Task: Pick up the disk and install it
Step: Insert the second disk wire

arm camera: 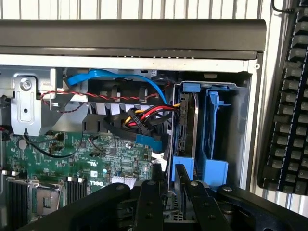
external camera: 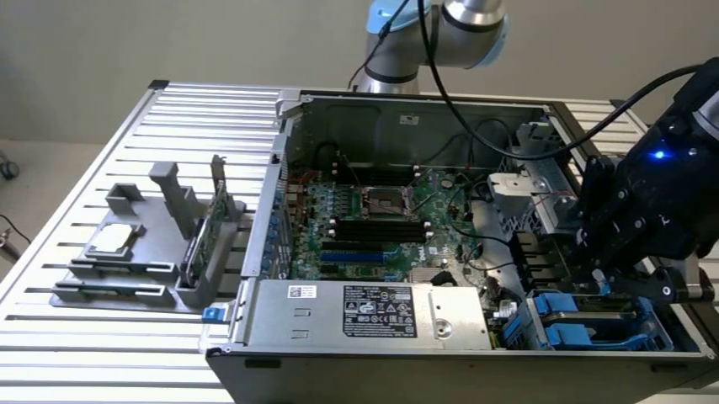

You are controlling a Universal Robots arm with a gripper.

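Disk (arm camera: 186, 126), grey metal drive in blue plastic carrier, sits upright in case's drive bay (arm camera: 243, 120). My black gripper (arm camera: 167, 188) hovers at its edge, fingers part-closed; grasp unconfirmed. I judge it stiff, weighty, shock-sensitive: hold carrier edges.

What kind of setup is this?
Probably a robot test bench for PC assembly: an open computer case with its motherboard exposed lies on a slatted metal table, beside a grey parts fixture.

Lab bench: opened computer case (external camera: 450, 219) on slatted metal table (external camera: 101, 337).
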